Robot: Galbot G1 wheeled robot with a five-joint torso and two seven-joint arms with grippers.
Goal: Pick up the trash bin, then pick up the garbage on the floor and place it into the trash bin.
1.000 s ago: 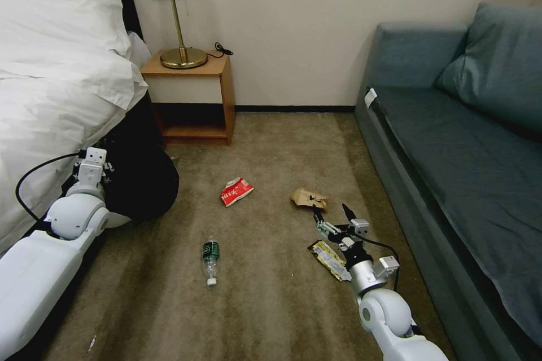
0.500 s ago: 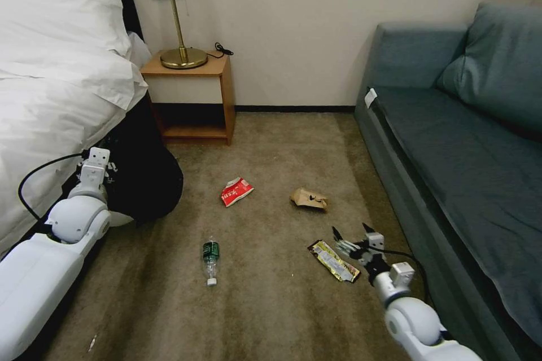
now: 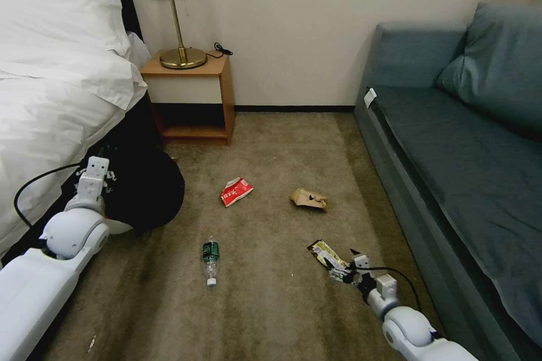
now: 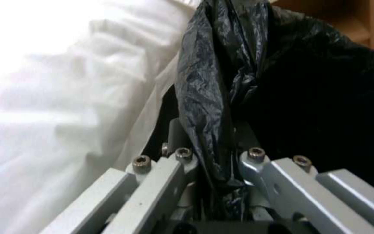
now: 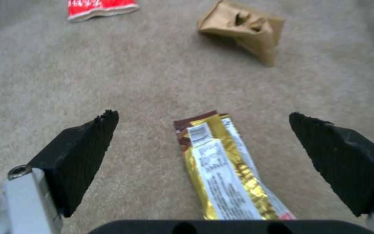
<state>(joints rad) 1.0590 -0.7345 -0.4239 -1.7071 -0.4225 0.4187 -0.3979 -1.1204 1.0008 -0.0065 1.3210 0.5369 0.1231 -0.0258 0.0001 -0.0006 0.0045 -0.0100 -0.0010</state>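
Observation:
The trash bin (image 3: 148, 190), draped in its black bag (image 4: 221, 97), leans by the bed. My left gripper (image 3: 96, 174) is shut on the bag-covered rim, and the bag is pinched between its fingers (image 4: 182, 159). On the carpet lie a green-labelled bottle (image 3: 210, 258), a red-and-white packet (image 3: 236, 190), a tan paper bag (image 3: 309, 198) and a yellow-black wrapper (image 3: 323, 251). My right gripper (image 3: 341, 264) hangs low and open over the wrapper's near end. In the right wrist view the wrapper (image 5: 221, 162) lies between the two black pads (image 5: 83, 152), untouched.
A white-sheeted bed (image 3: 51, 96) fills the left. A wooden nightstand (image 3: 192, 96) with a brass lamp (image 3: 182, 56) stands at the back wall. A grey-blue sofa (image 3: 463, 141) runs along the right. Open carpet lies between the litter items.
My right gripper has drawn back from near the paper bag and dropped low over the wrapper, still open. The left arm shifted slightly with the bin.

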